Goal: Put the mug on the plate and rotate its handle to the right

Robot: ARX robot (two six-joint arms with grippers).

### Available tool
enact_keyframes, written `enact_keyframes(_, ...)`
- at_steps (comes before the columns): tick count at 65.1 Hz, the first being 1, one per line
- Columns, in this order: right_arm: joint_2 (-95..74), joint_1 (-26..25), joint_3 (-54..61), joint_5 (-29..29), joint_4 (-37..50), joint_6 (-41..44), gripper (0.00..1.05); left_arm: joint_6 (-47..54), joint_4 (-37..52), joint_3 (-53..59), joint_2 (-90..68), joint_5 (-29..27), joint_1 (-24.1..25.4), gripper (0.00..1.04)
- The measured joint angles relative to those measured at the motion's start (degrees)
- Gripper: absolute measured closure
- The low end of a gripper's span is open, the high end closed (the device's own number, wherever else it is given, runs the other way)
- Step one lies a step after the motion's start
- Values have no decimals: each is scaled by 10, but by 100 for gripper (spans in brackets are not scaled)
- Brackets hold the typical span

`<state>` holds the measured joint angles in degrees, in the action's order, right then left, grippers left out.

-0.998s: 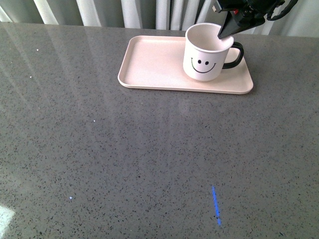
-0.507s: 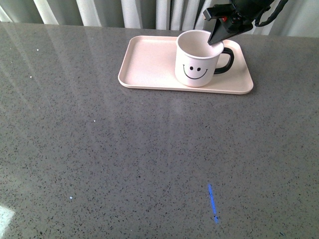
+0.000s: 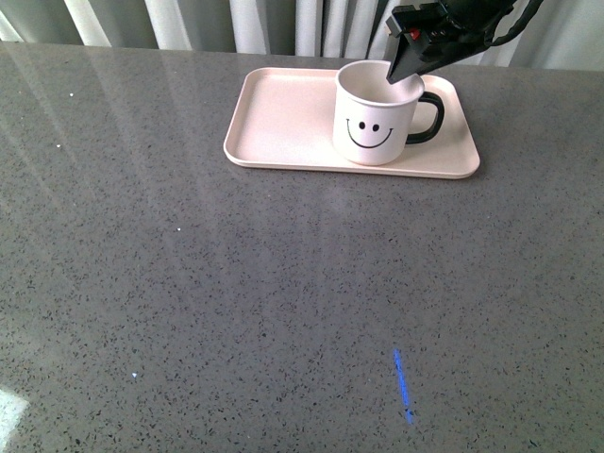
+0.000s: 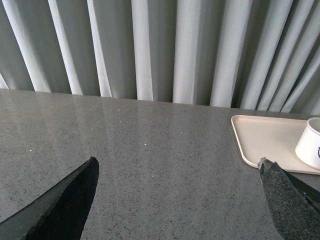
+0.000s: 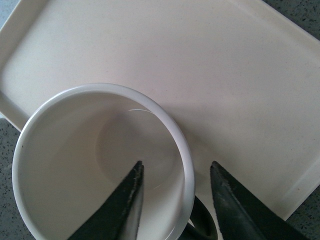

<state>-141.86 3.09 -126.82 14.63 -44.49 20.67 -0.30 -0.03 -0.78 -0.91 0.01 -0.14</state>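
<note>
The cream-white mug [image 3: 373, 118] with a black smiley face stands upright on the pale pink plate [image 3: 283, 123] at the far side of the table. Its black handle [image 3: 429, 118] points right. My right gripper [image 3: 406, 68] is open and straddles the mug's rim just above the handle. In the right wrist view one finger is inside the mug [image 5: 90, 165] and the other outside over the plate [image 5: 200, 65], neither pressing the rim; the handle [image 5: 200, 225] shows between them, at the gripper [image 5: 175, 172]. My left gripper [image 4: 177, 167] is open over bare table, left of the plate [image 4: 265, 142] and the mug [image 4: 311, 145].
The grey speckled table [image 3: 236, 283] stretches wide in front of the plate. Pale curtains [image 4: 150, 50] hang behind the table's far edge. A small blue light streak [image 3: 403, 382] lies on the near table.
The mug slid left on the plate with the right gripper, then stayed put. The gripper's fingers have eased apart from the rim. The handle still points right.
</note>
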Motion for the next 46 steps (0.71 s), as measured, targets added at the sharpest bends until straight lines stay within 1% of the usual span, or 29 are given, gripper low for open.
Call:
enact_keyframes(5,0,0,-4,0,0,0,54,0,0,0,0,0,0,9)
enact_keyframes(7,0,0,-6,0,1,0,47,0,0,0,0,0,0,9)
enact_keyframes(13,0,0,-6,5,6,-1,35,0,0,0,0,0,0,9)
enact_keyframes(17,0,0,-6,9,13,-1,24,0,0,0,0,0,0,9)
enact_keyframes(24,9,-1,6,17,34,-5,9,0,0,0,0,0,0,9)
enact_keyframes(26,14,-1,12,20,40,-7,8,0,0,0,0,0,0,9)
enact_keyframes(28,23,-2,23,24,50,-7,8,0,0,0,0,0,0,9)
enact_keyframes(30,39,-4,42,26,68,-10,10,0,0,0,0,0,0,9)
enact_keyframes(34,71,-7,80,46,108,-15,9,0,0,0,0,0,0,9)
enact_keyframes(41,144,-12,162,71,181,-17,9,0,0,0,0,0,0,9)
enact_keyframes(46,212,-13,244,91,243,-16,9,0,0,0,0,0,0,9)
